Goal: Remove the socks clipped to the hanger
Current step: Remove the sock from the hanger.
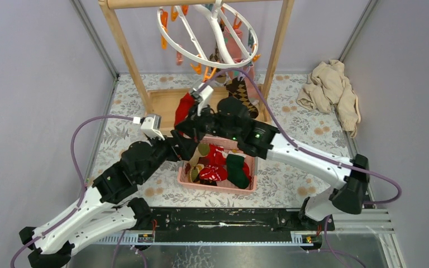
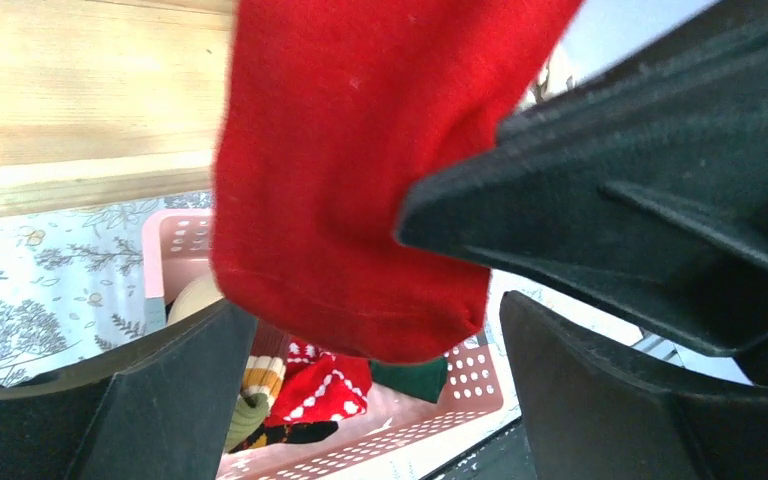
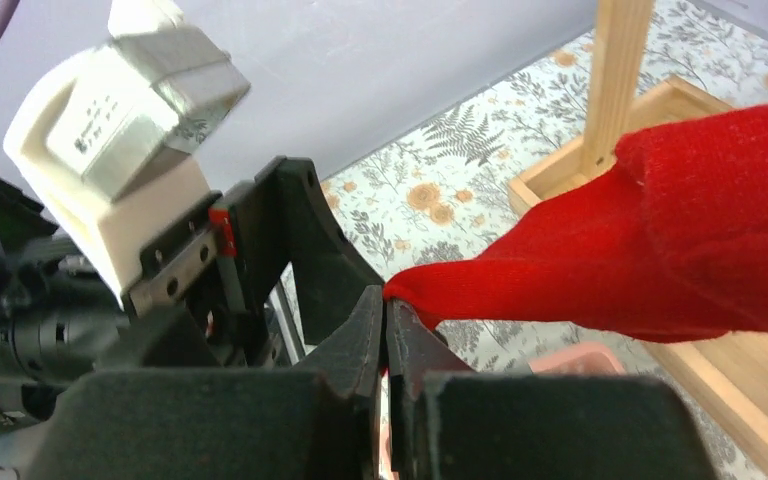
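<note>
The red sock (image 3: 660,250) stretches rightward from the right pincer (image 3: 388,325), which is clamped on its tip; its far end is cut off. Its lower end dangles between the left pincer's (image 2: 370,305) parted fingers. Both arms reach over the pink basket (image 2: 470,385).

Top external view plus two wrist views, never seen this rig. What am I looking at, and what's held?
Two robot arms are bolted at the near table edge. The top external view looks down from above and behind them. Each wrist view rides on one arm, looking past its own tool. A white ring hanger hangs from a wooden rack, with an argyle sock hanging under it. On the floral table sit a pink basket of loose socks and a beige cloth heap. The right tool is shut on the tip of a red sock. The left tool is open, with that sock hanging between its fingers.
</note>
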Robot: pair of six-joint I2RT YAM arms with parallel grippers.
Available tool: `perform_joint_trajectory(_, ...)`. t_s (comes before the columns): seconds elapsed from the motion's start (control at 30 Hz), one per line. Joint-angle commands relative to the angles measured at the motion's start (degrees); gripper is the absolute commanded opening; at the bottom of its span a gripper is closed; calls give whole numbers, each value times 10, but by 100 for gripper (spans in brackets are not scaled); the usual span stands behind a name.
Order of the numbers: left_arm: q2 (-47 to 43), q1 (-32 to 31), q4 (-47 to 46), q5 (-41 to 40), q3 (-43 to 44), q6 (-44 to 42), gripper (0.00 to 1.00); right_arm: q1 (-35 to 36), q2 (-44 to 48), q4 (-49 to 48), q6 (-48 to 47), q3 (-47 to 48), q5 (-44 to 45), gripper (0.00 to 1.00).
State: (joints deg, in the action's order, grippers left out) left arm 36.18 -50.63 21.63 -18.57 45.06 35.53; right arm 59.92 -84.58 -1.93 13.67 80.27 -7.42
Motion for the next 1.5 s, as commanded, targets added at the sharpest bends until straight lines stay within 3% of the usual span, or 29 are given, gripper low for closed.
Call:
perform_joint_trajectory(0.0, -33, -2, 42, -44, -6, 14, 99, 27, -60, 31, -27, 101, 4, 0)
perform_joint_trajectory(0.6, -77, -2, 120, -101, 3, 34, 99, 29, -366, 207, -75, 541, 1, 1)
perform_joint_trajectory(0.77, -82, -2, 132, -107, 3, 45, 99, 5, -424, 204, -51, 619, -33, 4)
perform_joint_trajectory(0.97, -78, -2, 134, -103, 2, 53, 99, -25, -404, 154, -27, 558, -71, 7)
perform_joint_trajectory(1.13, -66, -2, 129, -104, 4, 53, 99, -26, -314, 67, -26, 399, -83, 55)
perform_joint_trajectory(1.47, -32, -3, 108, -104, 8, 43, 99, -28, -105, -6, -43, 136, -93, 68)
